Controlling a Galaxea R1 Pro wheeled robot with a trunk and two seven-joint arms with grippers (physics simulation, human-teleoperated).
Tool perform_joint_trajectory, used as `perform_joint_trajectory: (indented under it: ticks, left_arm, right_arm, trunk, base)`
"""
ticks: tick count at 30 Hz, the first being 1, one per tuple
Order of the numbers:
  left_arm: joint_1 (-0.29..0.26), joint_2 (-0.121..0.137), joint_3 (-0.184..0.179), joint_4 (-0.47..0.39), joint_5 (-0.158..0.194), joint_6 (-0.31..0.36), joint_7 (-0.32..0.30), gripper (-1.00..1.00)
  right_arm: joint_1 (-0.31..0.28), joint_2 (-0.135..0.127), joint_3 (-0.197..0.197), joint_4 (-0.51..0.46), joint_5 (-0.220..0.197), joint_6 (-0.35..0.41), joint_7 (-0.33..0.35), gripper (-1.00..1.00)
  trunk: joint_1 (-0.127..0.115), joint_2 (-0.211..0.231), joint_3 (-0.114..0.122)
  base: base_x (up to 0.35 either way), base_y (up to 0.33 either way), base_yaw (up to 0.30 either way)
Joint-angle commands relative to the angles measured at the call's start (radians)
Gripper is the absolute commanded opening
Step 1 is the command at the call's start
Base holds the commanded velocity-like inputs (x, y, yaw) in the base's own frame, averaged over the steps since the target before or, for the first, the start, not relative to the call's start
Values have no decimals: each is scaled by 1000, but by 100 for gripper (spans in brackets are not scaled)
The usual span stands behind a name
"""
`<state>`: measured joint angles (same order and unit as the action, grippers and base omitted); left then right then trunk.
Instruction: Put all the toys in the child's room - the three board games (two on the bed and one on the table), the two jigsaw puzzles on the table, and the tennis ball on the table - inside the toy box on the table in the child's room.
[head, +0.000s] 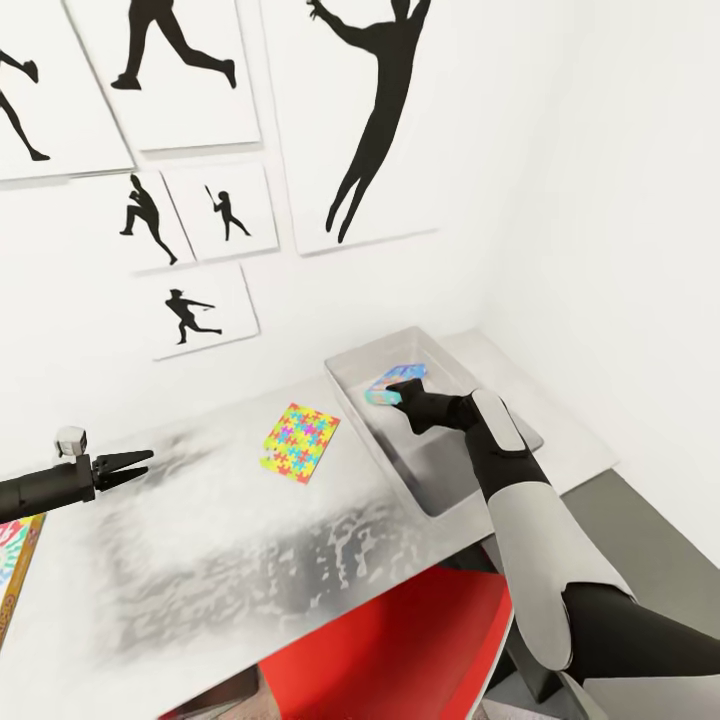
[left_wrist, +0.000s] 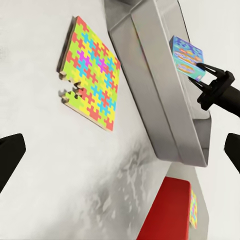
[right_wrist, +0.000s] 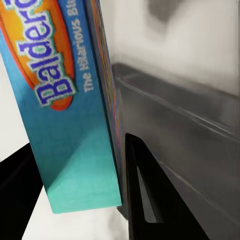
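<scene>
**A:** Three views, taken in turn. Head view: what does the right gripper (head: 392, 396) carry, and where?

**B:** It holds the blue board game (head: 397, 382) above the far half of the toy box (head: 440, 495), which stands on the surface (head: 250, 560) against the wall. One jigsaw puzzle (head: 299, 441) lies flat on the surface just beside the box's near long wall. The left gripper (head: 137, 462) hangs over the surface well apart from both, its jaws open with nothing between them. The corner of another colourful flat box (head: 15, 560) shows at the frame's edge.

**A:** Left wrist view: what risk appears?

**B:** The board game (left_wrist: 187, 57) hangs tilted, gripped near one corner by the right gripper (left_wrist: 202, 67), over the toy box (left_wrist: 165, 95). Judged from this, a release at that angle could leave it propped against a sloping wall, or resting on the rim. The jigsaw puzzle (left_wrist: 91, 80) lies clear of the box. The left fingertips (left_wrist: 10, 152) stand wide apart in this view, so that gripper is open.

**A:** Right wrist view: is the grip sound?

**B:** The jaws are clenched on the board game (right_wrist: 70, 110), lettered "Balder…", one finger (right_wrist: 145, 200) flat against its side, the box's inner wall (right_wrist: 200, 135) behind. The hold looks close to the edge; a slip before lowering is possible.
</scene>
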<state>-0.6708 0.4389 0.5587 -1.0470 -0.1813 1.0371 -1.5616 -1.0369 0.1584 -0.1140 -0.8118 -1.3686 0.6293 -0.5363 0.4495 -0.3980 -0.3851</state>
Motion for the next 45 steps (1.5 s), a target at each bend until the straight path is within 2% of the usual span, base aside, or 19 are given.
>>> perform_joint_trajectory:
  ticks: [1,9,45]
  left_arm:
    - [-1,0,1,-1,-11,10,-9,100]
    - [-1,0,2,-2,-11,10,-9,100]
    - [-1,0,3,-5,-11,10,-9,100]
  right_arm:
    - [-2,1,-4,-1,-10,1,-10,-100]
    - [-8,0,-4,-2,-10,2,-11,-100]
    - [-30,2,-6,-2,-10,-2,-13,-100]
  trunk:
    - [1,-2,-3]
    - [1,-2,-13]
    - [1,-2,-17]
  base:
    - [0,0,0]
    - [0,0,0]
    - [0,0,0]
